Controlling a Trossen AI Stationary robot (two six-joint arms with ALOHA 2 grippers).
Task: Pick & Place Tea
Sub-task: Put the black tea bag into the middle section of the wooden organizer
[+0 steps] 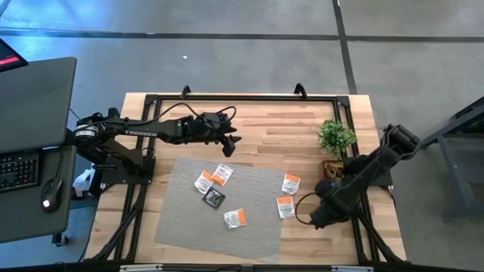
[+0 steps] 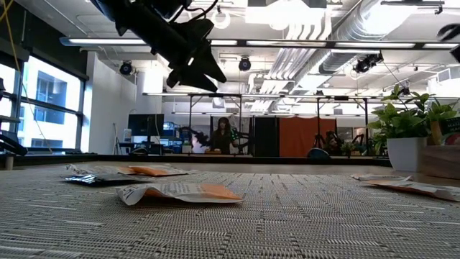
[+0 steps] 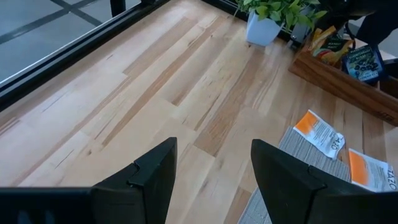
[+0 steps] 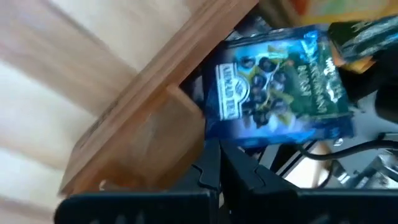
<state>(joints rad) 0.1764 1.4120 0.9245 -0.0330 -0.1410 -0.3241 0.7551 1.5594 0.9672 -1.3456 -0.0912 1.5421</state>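
Item: tea sachets on grey mat [image 1: 189,227], six counted in high view
- pair of white-and-orange sachets [image 1: 212,178], overlapping, toward mat's left-centre
- black sachet [image 1: 214,198], just beside that pair, nearer front edge
- white-and-orange sachet [image 1: 236,218], alone near mat centre
- two white-and-orange sachets [image 1: 288,195] at mat's right edge, near each other, not touching

Item: wooden tray [image 4: 143,124], at right side of table beside potted plant [image 1: 336,137]
- blue sachet [image 4: 280,84] held over it by right gripper; further sachets inside, colours partly hidden; count not readable

Item: right gripper [image 4: 219,163]
- poised at tray, directly below blue sachet in own wrist view
- jaws fully closed, fingertips together; blue sachet held between them

Item: left gripper [image 3: 214,165]
- raised above bare wooden table [image 3: 124,93] behind mat, clear of all sachets
- jaws half open, empty

Status, as judged:
- part done: six sachets already flat on mat
- part outstanding: some sachets left in tray, blue one gripped
- next call likely: right arm carries blue sachet out toward mat; thin flat packets on woven mat probably awkward to pinch
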